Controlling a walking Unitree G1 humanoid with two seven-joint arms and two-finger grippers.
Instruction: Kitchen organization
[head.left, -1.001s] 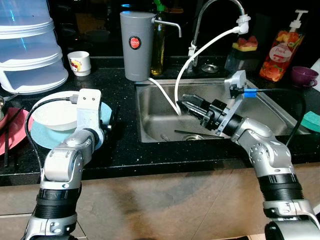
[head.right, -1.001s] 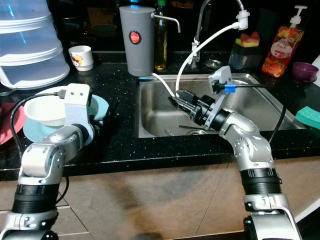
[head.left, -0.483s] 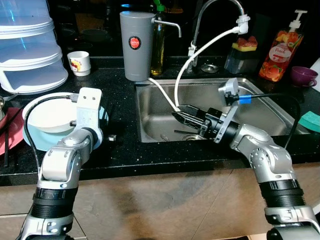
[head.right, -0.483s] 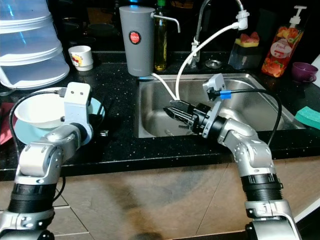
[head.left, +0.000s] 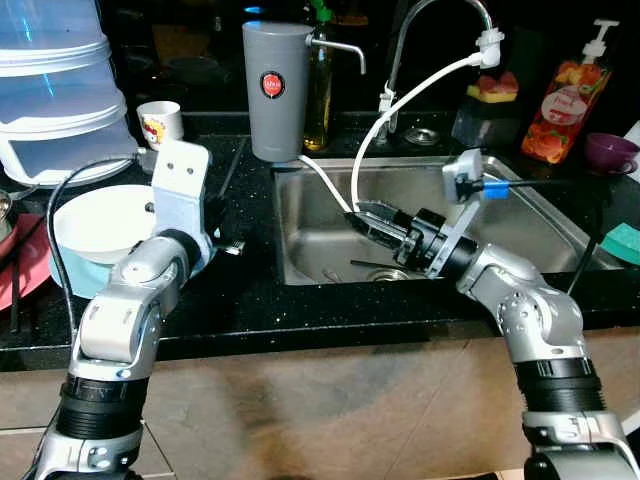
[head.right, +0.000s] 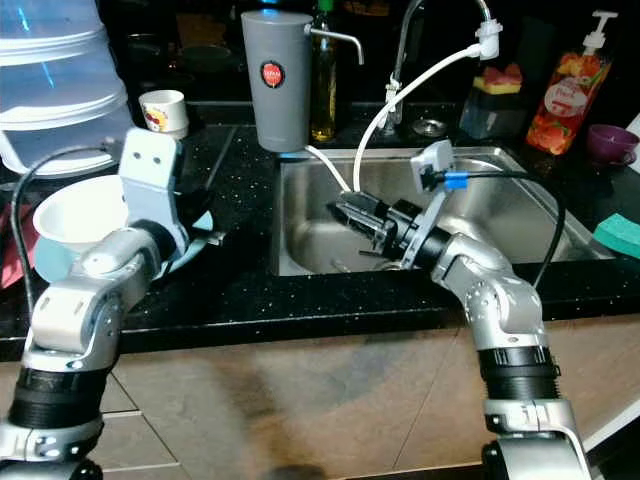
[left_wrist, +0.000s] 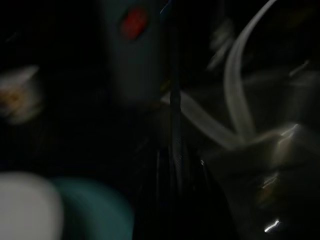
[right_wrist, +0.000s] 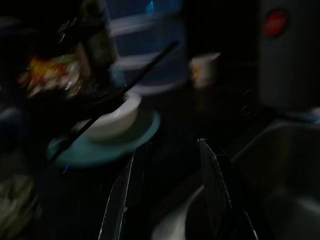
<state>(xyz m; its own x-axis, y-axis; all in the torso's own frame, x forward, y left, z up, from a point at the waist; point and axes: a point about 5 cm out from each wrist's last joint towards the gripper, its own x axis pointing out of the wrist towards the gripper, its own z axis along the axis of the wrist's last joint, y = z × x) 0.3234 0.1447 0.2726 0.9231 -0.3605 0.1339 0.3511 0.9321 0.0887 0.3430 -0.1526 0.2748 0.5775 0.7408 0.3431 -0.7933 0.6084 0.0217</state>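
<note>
Steel sink (head.left: 560, 215) holds a dark utensil (head.left: 372, 265) near its drain; my right hand (head.left: 368, 218) hovers over it, fingers parted, empty. I'd lower slowly past the white hose (head.left: 372, 150); left hand (head.right: 205, 238) over the counter (head.left: 260, 290), grip unclear

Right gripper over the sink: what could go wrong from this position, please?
The right gripper hangs above the sink close to the white hose; a careless move might snag the hose and pull it. A dark utensil lies on the sink bottom under the arm and could be knocked. The left gripper sits beside the white bowl on the teal plate; a swing could push them.
</note>
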